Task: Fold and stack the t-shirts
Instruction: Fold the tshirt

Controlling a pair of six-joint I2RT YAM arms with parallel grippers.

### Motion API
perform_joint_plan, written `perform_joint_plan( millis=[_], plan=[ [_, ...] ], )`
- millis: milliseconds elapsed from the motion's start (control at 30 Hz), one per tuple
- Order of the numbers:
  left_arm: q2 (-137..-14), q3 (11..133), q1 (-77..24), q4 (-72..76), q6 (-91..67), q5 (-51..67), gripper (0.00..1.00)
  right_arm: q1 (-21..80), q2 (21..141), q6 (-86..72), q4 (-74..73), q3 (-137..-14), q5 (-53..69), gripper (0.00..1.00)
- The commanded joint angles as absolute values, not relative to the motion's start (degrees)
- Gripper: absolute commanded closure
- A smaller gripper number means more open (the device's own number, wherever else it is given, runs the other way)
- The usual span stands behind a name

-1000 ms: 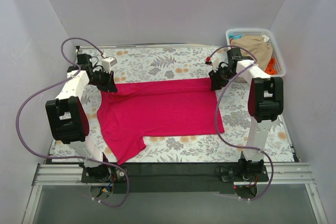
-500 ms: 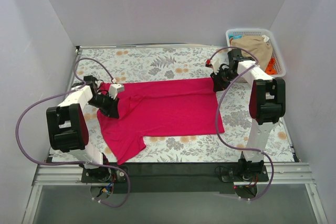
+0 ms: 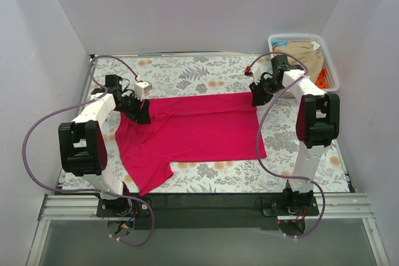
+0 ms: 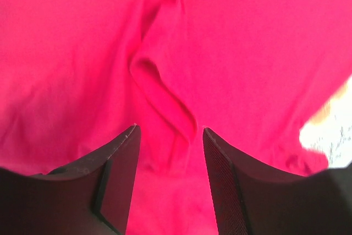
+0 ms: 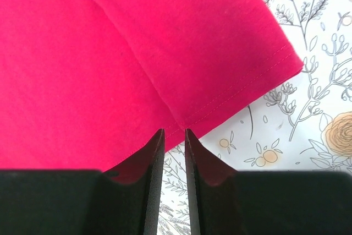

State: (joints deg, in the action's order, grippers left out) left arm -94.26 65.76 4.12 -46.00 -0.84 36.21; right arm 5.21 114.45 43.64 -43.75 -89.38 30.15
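With the shirt spread flat on the bench, the left end effector, half open astride a raised wrinkle near its far-left corner, should close low on that ridge, while the right end effector, slightly open above the far-right hem corner, should close too for an even lift.

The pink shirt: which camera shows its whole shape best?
The top external view: the pink shirt lies whole on the table. The left wrist view shows only a wrinkle; the right wrist view only a hemmed corner.
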Motion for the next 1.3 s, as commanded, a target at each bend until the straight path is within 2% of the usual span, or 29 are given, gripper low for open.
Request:
perform_joint_plan(
  millis=[0, 300, 433, 467, 533, 600, 633, 900, 1000, 1033, 1167, 1233, 1267],
  plan=[
    [-96.2, 67.8, 0.8, -38.6, -8.3, 34.4, 0.53, 5.2, 113.9, 41.8, -44.6, -91.9, 32.1, 0.75],
    [-101.9, 70.0, -6.1, -31.5, -12.7, 25.8, 0.56, 5.2, 113.2, 41.9, -44.6, -90.9, 32.0, 0.75],
    [-102.7, 70.2, -6.9, -31.4, -12.2, 24.5, 0.69, 5.3, 112.9, 41.9, -44.6, -90.2, 32.0, 0.75],
    [-102.6, 70.1, -7.3, -31.6, -12.0, 25.0, 0.82, 5.3, 112.9, 42.0, -44.6, -90.1, 32.0, 0.75],
    [-101.3, 70.0, -7.5, -33.0, -10.7, 27.0, 0.92, 5.2, 112.9, 42.0, -44.6, -90.1, 31.9, 0.75],
    [-99.6, 69.3, -8.3, -35.1, -8.4, 29.1, 1.00, 5.2, 112.7, 42.4, -44.6, -90.1, 31.6, 0.75],
    [-99.1, 69.0, -8.5, -36.2, -7.3, 29.8, 1.00, 5.3, 112.8, 42.3, -44.6, -90.2, 31.6, 0.75],
    [-96.0, 65.5, -12.6, -43.2, -2.0, 34.3, 1.00, 5.3, 113.0, 42.4, -44.6, -90.4, 31.9, 0.75],
    [-94.9, 64.3, -14.1, -44.2, -1.8, 34.5, 0.79, 5.2, 113.1, 42.4, -44.6, -90.4, 31.8, 0.75],
    [-95.0, 64.2, -14.8, -44.6, -1.8, 34.3, 0.68, 5.2, 113.2, 42.4, -44.6, -90.5, 31.8, 0.75],
    [-94.9, 65.0, -15.7, -48.1, -1.9, 35.9, 0.47, 5.3, 113.9, 42.2, -44.7, -91.2, 32.1, 0.75],
    [-94.3, 66.5, -15.7, -49.1, -3.6, 37.6, 0.49, 5.4, 114.3, 41.9, -44.7, -91.6, 32.2, 0.74],
    [-93.6, 67.4, -15.3, -49.5, -4.8, 38.1, 0.55, 5.4, 114.3, 41.9, -44.7, -91.9, 32.3, 0.74]
  ],
)
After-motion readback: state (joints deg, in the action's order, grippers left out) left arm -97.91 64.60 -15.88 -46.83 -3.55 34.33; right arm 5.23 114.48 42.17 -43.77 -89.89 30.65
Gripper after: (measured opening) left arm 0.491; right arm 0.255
